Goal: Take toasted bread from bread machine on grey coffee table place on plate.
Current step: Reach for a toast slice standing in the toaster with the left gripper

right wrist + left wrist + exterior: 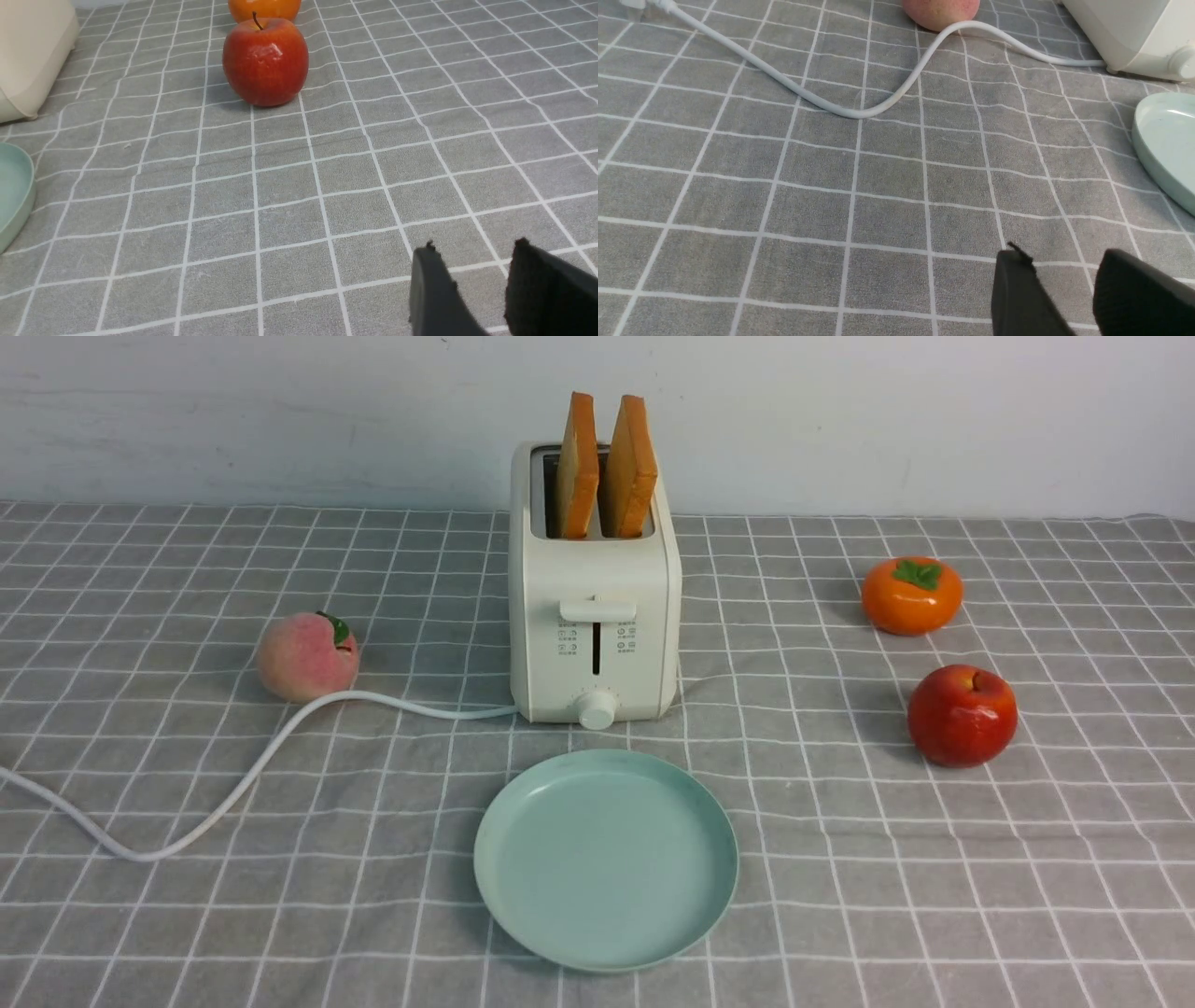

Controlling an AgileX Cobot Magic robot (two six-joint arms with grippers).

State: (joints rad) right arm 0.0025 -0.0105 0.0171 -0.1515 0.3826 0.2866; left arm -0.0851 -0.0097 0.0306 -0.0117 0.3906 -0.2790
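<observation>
Two slices of toast stand upright in the toaster (pixel 593 616) at mid-table, risen well above the slots: left slice (pixel 579 467), right slice (pixel 630 467); both edge-on to me, faces turned left and right, so a pinch must come across the thickness from above. Plate (pixel 607 868) bare, just in front of the toaster. My left gripper (pixel 1064 261) and right gripper (pixel 474 254) hang low over the grey table (pixel 187 784), either side of the plate; both parted partway, empty. Neither looks nearer — I'd give each slice its own-side arm.
</observation>
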